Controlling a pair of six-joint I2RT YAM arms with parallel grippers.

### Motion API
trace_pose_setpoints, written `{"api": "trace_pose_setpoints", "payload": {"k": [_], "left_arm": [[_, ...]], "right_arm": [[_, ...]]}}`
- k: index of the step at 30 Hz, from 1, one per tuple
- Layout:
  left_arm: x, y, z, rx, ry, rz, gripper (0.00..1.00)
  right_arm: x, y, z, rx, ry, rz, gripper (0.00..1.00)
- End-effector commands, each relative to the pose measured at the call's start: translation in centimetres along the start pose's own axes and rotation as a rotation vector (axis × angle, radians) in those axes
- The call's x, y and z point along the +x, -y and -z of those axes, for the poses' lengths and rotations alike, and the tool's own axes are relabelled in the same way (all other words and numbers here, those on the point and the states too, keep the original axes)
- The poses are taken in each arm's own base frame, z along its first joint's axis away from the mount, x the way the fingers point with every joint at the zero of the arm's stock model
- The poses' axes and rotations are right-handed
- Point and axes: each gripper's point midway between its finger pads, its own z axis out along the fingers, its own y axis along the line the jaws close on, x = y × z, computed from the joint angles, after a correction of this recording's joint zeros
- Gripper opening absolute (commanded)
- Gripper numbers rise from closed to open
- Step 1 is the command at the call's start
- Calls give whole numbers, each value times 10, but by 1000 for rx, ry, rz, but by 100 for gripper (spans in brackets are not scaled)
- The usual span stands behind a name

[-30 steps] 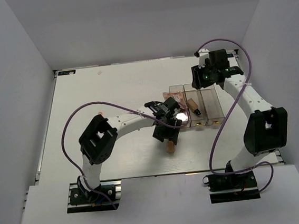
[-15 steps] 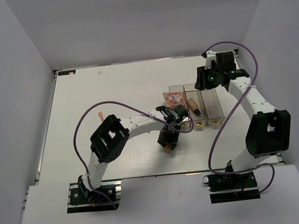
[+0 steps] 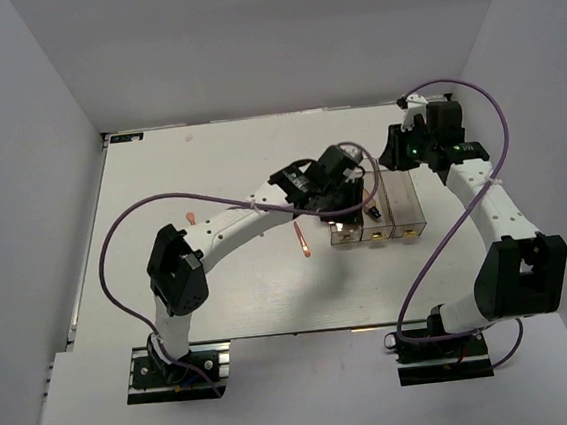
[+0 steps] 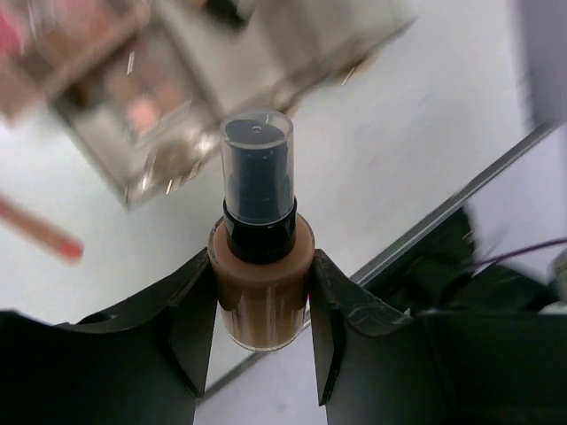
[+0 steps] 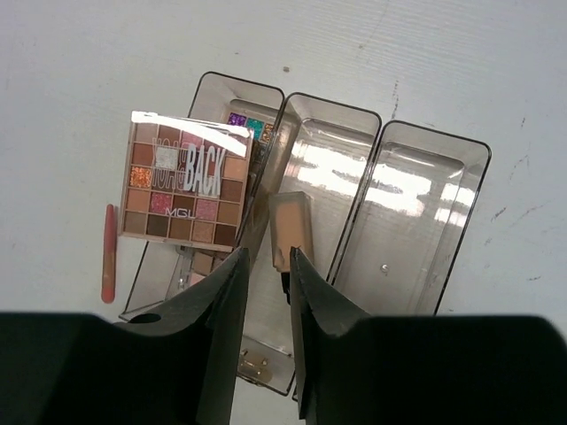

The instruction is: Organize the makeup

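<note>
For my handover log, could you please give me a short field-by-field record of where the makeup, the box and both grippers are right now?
left gripper: shut on brown bottle with a black cap
right gripper: open, empty, above the clear box
left compartment: multicolour palette rests across its outer rim; more palettes beneath
middle compartment: beige bottle, lying down
right compartment: no makeup
pink stick: on the table, left of the box
</note>
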Motion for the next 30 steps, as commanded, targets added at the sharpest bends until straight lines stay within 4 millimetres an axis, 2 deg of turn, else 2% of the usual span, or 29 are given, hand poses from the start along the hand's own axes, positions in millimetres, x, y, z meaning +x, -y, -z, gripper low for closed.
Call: {"api": "trace_pose_setpoints", "payload": {"k": [1, 2, 3, 4, 7, 9, 10, 12, 13, 21, 23, 24, 28, 30], "left_arm": [[-57, 25, 2, 106, 139, 20, 25], [-66, 23, -2, 115, 157, 31, 25], [-72, 26, -16, 126, 169, 44, 25], [-85, 27, -17, 139, 198, 57, 25], [-109, 28, -28, 175, 259, 84, 25], [-120, 31, -32, 208, 292, 95, 26], [-122, 28, -40, 214, 289, 104, 26], [-126, 34, -45, 250, 300, 105, 26], [-123, 32, -53, 251, 288, 109, 26], [-118, 31, -75, 289, 256, 128, 30], [-113, 29, -80, 286, 237, 133, 35], [-111, 28, -82, 283, 232, 137, 45], [-107, 24, -86, 267, 218, 155, 62], [-105, 23, -88, 263, 214, 160, 65]], "right_arm": [[-11, 2, 9, 10, 58, -4, 30], [-11, 3, 10, 18, 61, -2, 28], [-14, 6, 13, 37, 73, 1, 23], [-13, 11, 15, 56, 76, -4, 22], [-15, 14, 22, 81, 100, -30, 20], [-14, 15, 25, 89, 108, -38, 20], [-12, 17, 25, 94, 107, -44, 20], [-11, 17, 26, 95, 111, -50, 20], [-11, 18, 26, 95, 113, -54, 20], [-3, 16, 24, 81, 102, -66, 21], [-2, 15, 24, 78, 100, -67, 22], [-2, 15, 23, 77, 102, -66, 22], [0, 15, 23, 72, 94, -67, 22], [0, 14, 22, 71, 94, -65, 22]]}}
